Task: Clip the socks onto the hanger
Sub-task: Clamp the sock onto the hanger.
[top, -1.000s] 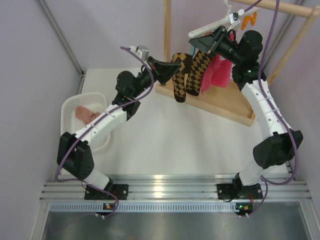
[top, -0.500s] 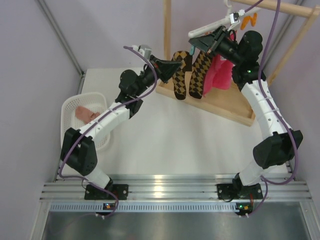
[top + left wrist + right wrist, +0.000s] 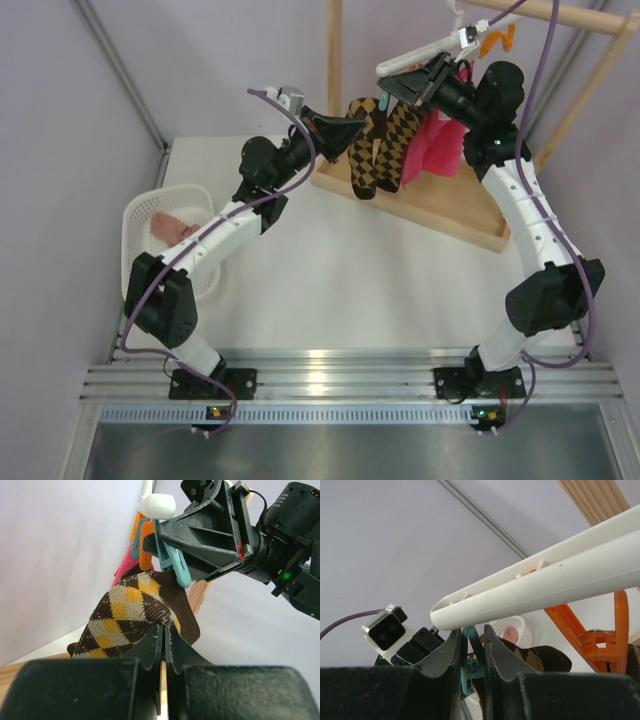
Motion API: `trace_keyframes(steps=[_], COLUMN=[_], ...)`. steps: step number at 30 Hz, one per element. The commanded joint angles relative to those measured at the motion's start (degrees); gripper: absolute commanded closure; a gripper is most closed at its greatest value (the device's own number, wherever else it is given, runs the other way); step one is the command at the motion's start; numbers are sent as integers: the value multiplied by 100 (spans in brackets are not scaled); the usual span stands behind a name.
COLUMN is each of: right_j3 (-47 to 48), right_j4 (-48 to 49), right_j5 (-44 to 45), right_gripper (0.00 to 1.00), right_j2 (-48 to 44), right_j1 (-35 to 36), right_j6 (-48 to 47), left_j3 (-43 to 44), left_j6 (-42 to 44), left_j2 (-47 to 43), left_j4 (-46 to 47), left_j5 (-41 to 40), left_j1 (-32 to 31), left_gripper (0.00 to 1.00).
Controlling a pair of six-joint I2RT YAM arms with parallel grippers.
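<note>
The left jaws are pressed together, pinching the top edge of one checked sock (image 3: 132,607); that edge sits just under the teal clip (image 3: 175,567) on the long white hanger (image 3: 560,575); the right jaws pinch that clip; I think the sock must go up a little, into the clip's mouth; the left arm is nearer.

1 overhead, 2 close on hanger (image 3: 545,577)
</note>
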Motion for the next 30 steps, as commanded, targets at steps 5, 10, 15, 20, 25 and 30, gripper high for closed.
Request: trace_keyframes(steps=[5, 10, 15, 20, 25, 30], right_j3=[-14, -49, -58, 4, 21, 21], right_j4=[63, 63, 72, 81, 98, 151], right_j5=[232, 179, 153, 153, 127, 83], right_gripper=[100, 100, 100, 92, 82, 69], right_j2=[134, 99, 99, 143, 134, 143], right_j1=[-124, -133, -133, -124, -142, -150], right_j6=[333, 289, 289, 333, 333, 377], left_j3=[121, 305, 464, 596, 622, 640], left_j6=[-13, 5, 110, 128, 198, 233], left_j2=[-231, -82, -11, 50, 94, 121], left_j4=[393, 455, 455, 393, 323, 270], left_j5=[165, 86, -10, 7, -28, -37], left_j1=[-66, -101, -101, -101, -101, -101], left_gripper=[100, 100, 100, 100, 100, 100])
